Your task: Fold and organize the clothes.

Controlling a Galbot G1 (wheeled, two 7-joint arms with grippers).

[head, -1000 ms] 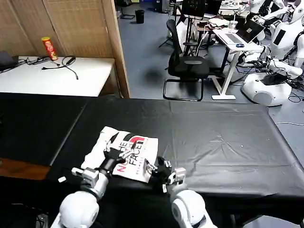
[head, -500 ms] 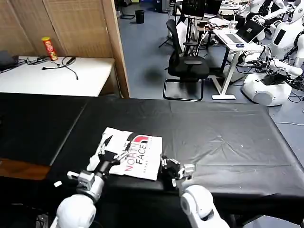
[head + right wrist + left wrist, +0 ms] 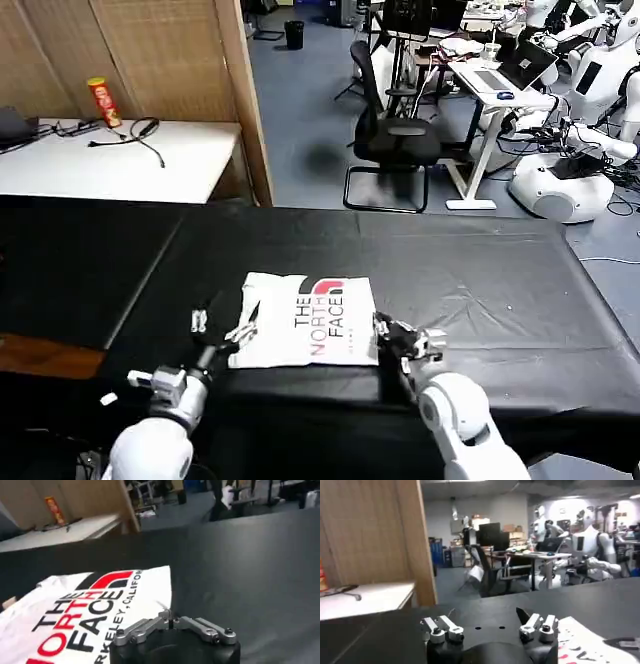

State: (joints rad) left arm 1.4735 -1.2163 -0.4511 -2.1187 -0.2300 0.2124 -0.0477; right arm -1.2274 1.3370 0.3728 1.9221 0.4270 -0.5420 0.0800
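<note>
Now folded T-shirt [image 3: 309, 322] between left tool [image 3: 224, 323], right tool [image 3: 393, 333]

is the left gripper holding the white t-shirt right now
No: in the left wrist view the left gripper has its fingers spread open with nothing between them, and the T-shirt lies off to one side.

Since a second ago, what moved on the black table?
The folded T-shirt slid toward the robot's right and turned, so its print now reads straighter. The left gripper has come off the shirt and sits open at its left edge. The right gripper moved right with the shirt and is shut on its right edge. The black tablecloth and the office chair stayed put.
</note>
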